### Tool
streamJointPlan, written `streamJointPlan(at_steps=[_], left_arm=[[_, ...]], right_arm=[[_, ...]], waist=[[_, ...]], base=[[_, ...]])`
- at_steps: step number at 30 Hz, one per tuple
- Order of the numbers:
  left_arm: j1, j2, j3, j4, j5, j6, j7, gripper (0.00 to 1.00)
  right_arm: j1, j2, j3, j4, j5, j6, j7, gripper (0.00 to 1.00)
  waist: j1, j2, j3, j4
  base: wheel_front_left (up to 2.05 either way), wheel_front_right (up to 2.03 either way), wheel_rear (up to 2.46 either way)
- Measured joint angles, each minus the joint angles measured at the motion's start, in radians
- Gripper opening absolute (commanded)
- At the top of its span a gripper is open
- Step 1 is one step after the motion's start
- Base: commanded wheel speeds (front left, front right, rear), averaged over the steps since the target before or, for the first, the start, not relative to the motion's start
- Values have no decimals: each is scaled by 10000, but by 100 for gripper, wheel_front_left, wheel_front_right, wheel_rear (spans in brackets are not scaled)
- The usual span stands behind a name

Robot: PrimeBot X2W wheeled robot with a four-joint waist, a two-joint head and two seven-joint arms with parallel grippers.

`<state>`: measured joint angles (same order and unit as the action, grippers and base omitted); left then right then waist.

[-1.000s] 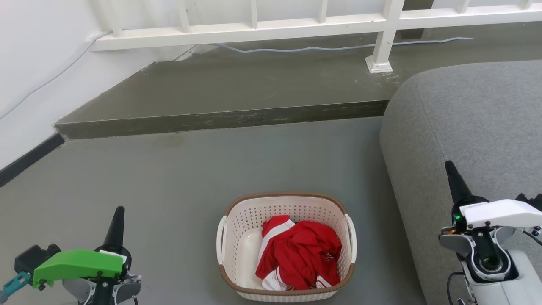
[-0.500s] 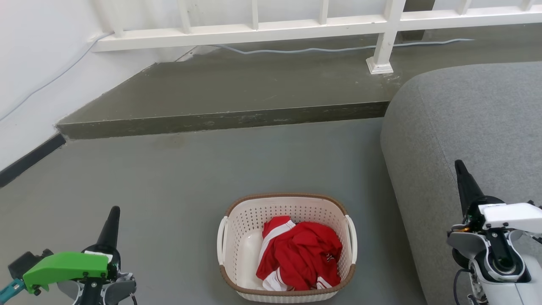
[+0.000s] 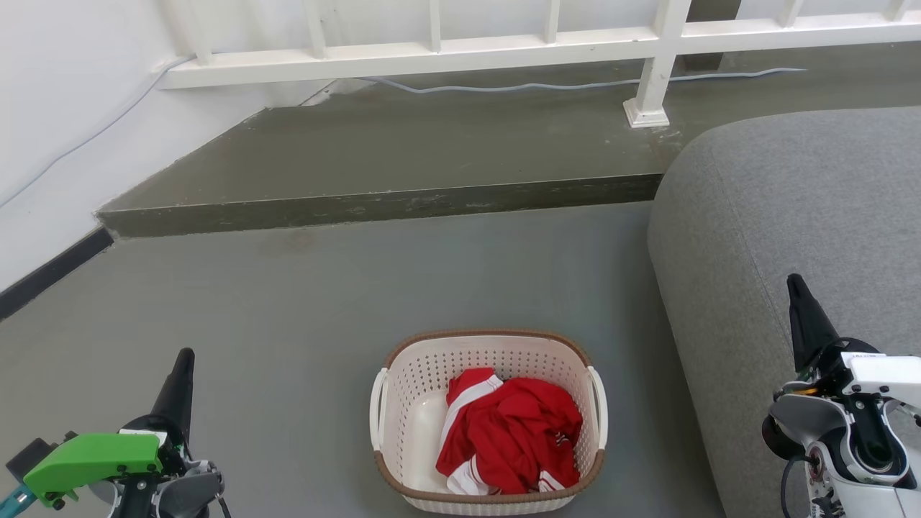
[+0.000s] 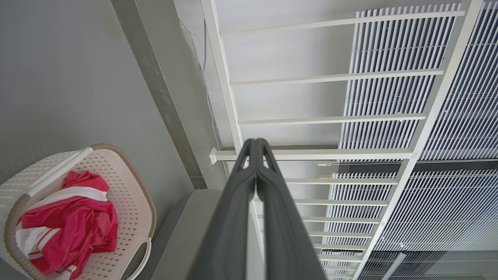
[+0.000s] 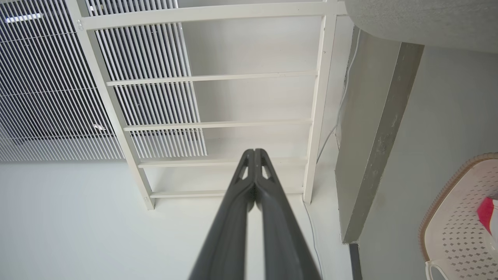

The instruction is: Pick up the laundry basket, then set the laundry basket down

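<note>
Grey floor (image 3: 302,302): we've got the laundry basket (image 3: 496,360) on it, red clothes (image 3: 514,432) inside, sofa (image 3: 791,201) just right of it, step (image 3: 388,205) beyond. Our left gripper (image 3: 181,363) and right gripper (image 3: 796,288) flank it, each pressed together.

no word, number or brand can be read anywhere here. a small white sticker (image 3: 144,433) behind the left hand (image 3: 185,357) and a second sticker (image 3: 860,355) behind the right hand (image 3: 794,280) are too small to make out. so is a tiny pale mark (image 3: 556,434) on the red garment (image 3: 504,432) lying in the laundry basket (image 3: 432,367).
</note>
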<state>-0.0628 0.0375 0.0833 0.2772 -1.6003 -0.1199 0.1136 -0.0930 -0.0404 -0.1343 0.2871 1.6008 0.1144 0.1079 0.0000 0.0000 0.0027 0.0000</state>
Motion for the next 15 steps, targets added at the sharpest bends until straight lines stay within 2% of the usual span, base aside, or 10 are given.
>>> streamJointPlan(at_steps=[15], left_arm=[[-1, -4, 12, 0, -2, -2, 0, 0]], right_arm=[[2, 6, -6, -8, 8, 0, 0, 0]], waist=[[0, 0, 0, 0]], base=[[0, 0, 0]])
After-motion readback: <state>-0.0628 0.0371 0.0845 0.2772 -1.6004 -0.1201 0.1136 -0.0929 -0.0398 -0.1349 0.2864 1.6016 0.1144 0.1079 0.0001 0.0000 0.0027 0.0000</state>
